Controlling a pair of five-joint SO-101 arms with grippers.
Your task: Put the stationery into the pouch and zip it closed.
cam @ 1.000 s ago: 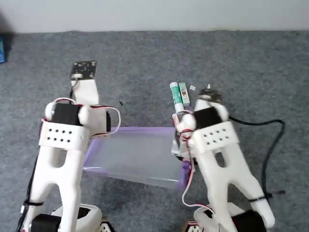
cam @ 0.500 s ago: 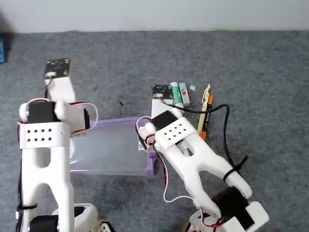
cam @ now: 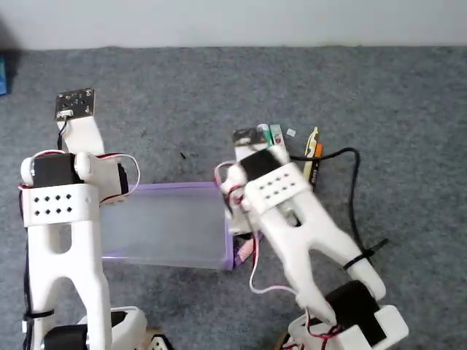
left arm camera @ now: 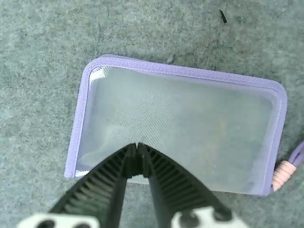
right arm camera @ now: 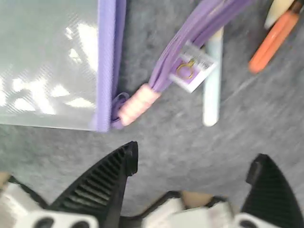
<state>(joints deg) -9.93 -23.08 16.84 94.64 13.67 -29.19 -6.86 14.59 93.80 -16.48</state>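
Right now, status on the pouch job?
Left tool shut above pouch. Right tool open over its purple strap. Pens outside the pouch.

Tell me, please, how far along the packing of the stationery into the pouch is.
Done: nothing is packed; the pouch looks empty. In hand: the left gripper is shut above the pouch, and the right gripper hangs open over the purple strap. Left: the orange pen and the pale stick beside the pouch go in, then zipping it closed.
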